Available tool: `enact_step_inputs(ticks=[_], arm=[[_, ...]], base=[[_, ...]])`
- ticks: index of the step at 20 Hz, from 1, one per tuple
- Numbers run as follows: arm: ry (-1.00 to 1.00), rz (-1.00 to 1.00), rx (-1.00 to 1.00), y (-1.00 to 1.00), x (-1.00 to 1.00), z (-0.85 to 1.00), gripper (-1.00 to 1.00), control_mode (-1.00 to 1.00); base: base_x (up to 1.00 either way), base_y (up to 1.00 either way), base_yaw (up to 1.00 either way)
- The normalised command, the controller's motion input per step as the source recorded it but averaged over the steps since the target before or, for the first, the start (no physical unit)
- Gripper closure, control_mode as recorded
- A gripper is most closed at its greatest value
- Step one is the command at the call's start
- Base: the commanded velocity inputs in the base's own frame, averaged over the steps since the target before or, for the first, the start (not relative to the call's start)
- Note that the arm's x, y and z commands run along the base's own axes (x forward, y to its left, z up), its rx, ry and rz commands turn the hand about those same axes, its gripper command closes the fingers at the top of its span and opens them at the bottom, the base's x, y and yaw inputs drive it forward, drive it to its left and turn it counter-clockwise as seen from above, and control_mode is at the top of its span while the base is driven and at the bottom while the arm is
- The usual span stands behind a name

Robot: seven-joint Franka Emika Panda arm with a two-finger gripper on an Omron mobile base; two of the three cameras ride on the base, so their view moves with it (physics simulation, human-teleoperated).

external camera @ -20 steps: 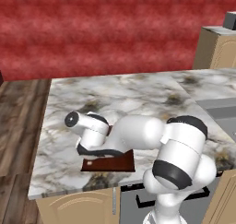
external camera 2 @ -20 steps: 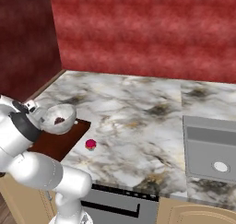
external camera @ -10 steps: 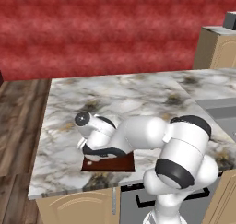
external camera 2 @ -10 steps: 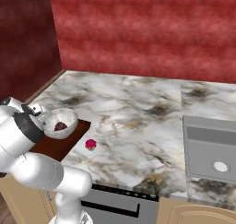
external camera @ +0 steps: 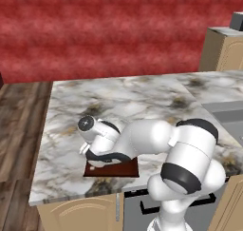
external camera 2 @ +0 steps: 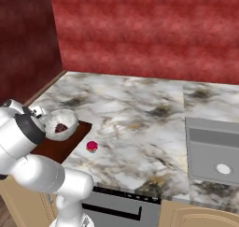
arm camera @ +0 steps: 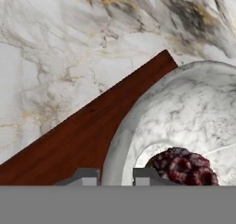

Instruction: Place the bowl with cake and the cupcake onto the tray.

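The speckled white-grey bowl (external camera 2: 63, 121) holds a dark red cake piece (external camera 2: 60, 127) and sits low over the far end of the tray (external camera 2: 58, 146), a dark reddish-brown board at the counter's front left corner. My gripper (arm camera: 115, 176) is shut on the bowl's near rim (arm camera: 115, 144), one finger on each side. Whether the bowl rests on the board I cannot tell. The cupcake (external camera 2: 92, 146), pink-topped, stands on the marble just right of the tray. In the left base view my arm hides the bowl and only the tray's front strip (external camera: 116, 169) shows.
A grey sink (external camera 2: 214, 151) is set into the marble counter (external camera 2: 140, 109) at the right. A red wall backs the counter and a wooden cabinet (external camera: 228, 49) stands at the far right. The counter's front edge runs just below the tray.
The hand carried the bowl down and a little right, closer to the tray, in the first half second. Since then it has hardly moved. The cupcake has stayed put.
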Motion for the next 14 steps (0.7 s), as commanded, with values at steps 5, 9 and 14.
enact_step_inputs(ticks=[5, 9, 14], arm=[[0.00, 0.00, 0.00, 0.00, 0.00, 0.08, -1.00, -1.00], [0.00, -0.02, 0.00, 0.00, 0.00, 0.43, -1.00, -1.00], [0.00, -0.06, 0.00, -0.06, -0.01, 0.39, -1.00, -1.00]], base=[[0.00, 0.00, 0.00], [0.00, 0.00, 0.00], [0.00, 0.00, 0.00]])
